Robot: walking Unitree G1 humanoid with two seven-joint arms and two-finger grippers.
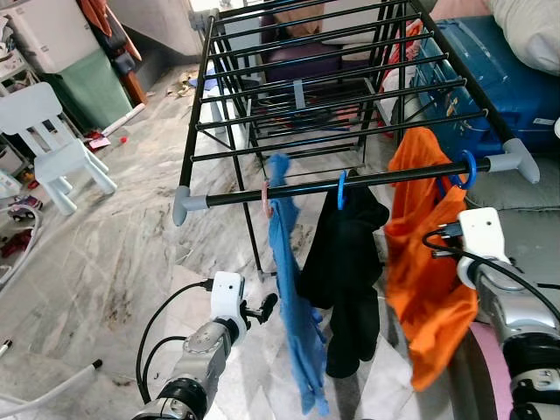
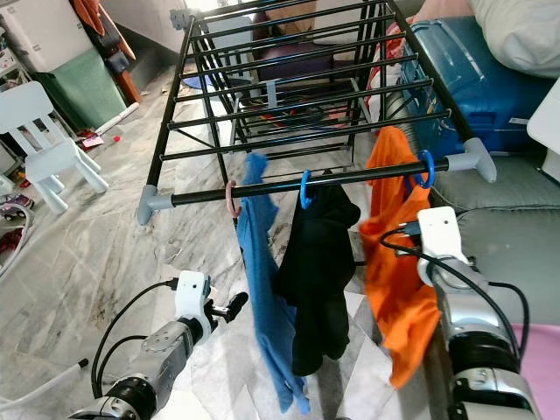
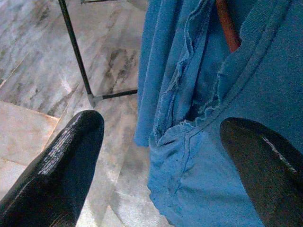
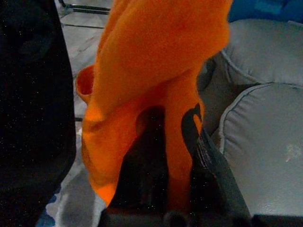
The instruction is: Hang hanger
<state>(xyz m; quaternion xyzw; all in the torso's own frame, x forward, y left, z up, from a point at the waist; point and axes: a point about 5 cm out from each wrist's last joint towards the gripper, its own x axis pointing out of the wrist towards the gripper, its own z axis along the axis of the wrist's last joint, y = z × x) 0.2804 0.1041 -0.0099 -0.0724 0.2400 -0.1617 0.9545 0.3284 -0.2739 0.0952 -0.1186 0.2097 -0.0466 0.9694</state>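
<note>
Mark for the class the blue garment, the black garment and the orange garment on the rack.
blue garment [image 1: 289, 289], left eye view, middle of its hanging cloth.
black garment [image 1: 346, 262], left eye view, its upper body.
orange garment [image 1: 429, 280], left eye view, its broad middle.

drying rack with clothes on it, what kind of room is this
Likely a lived-in room of a home: a drying rack hung with clothes on a marble floor, a child's chair and a sofa.

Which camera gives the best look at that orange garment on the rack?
The left eye view: the orange garment hangs full length from a blue hanger hook on the rack's front bar. The right eye view shows it much the same. The right wrist view sees only a bunched fold between the right gripper fingers.
</note>
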